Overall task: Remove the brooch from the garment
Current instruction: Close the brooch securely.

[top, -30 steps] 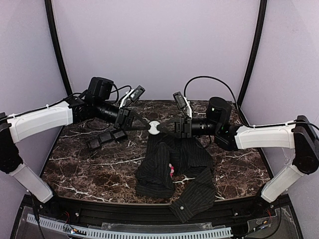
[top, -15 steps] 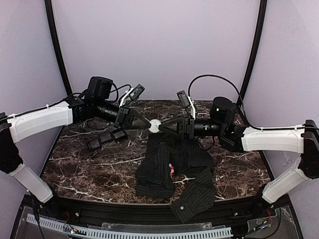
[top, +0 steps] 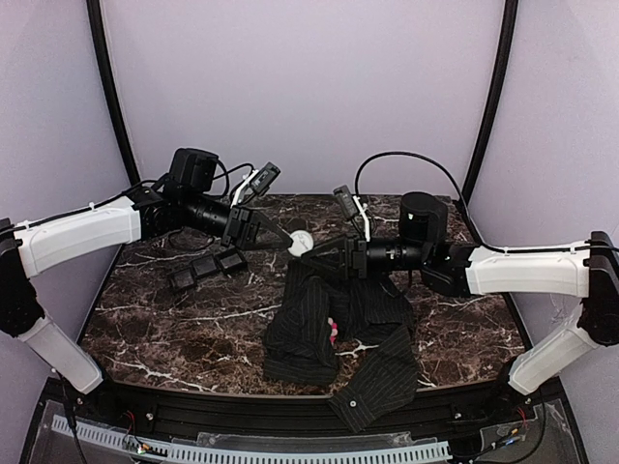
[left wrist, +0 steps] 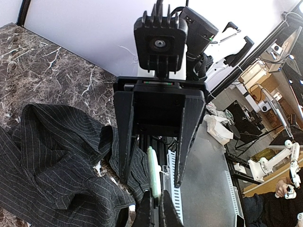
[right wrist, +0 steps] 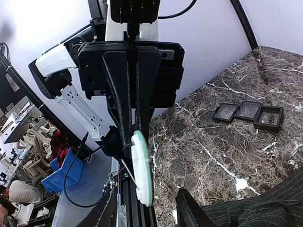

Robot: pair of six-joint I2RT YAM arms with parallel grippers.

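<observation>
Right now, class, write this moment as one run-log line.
left gripper: shut on white disc, held above table | right gripper: open, not gripping disc | shirt: crumpled on table, pink bit showing

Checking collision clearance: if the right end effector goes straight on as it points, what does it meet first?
Likely the white round disc pinched in the left end effector, dead ahead of the right end effector; depth uncertain.

Pale lilac walls [top: 309, 87] enclose a dark marble table [top: 174, 319].
</observation>
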